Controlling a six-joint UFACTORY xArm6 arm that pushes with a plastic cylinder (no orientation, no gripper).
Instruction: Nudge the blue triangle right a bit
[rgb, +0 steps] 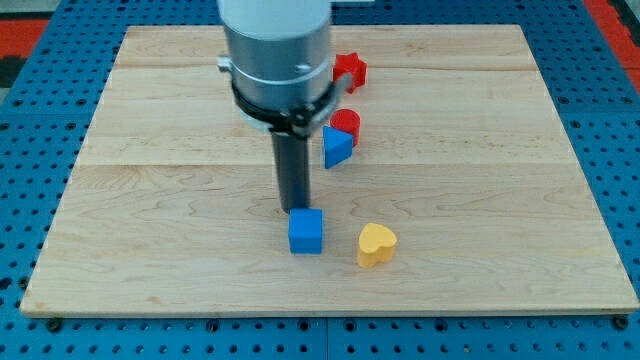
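Note:
The blue triangle (336, 147) lies on the wooden board (150, 200) just right of the rod, touching a red cylinder (346, 124) at its upper right. My tip (294, 207) is down on the board, below and to the left of the blue triangle, right at the top edge of a blue cube (306, 231). The arm's grey body (277, 55) hides the board behind it.
A red star-shaped block (350, 71) sits near the view's top, partly behind the arm. A yellow heart (376, 244) lies right of the blue cube. A blue perforated surface (30, 120) surrounds the board.

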